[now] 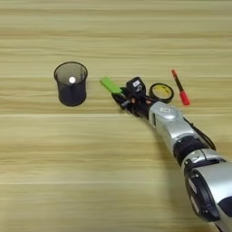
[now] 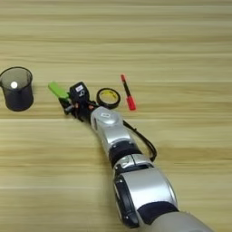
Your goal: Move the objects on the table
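End effector sits at the green block; finger opening cannot be told.

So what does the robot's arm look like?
The arm is shiny silver metal with rounded parts and black rings at the joints. A thin black cable loops along its side. At the end is a small black gripper with a white sticker on top and a bit of orange wiring.
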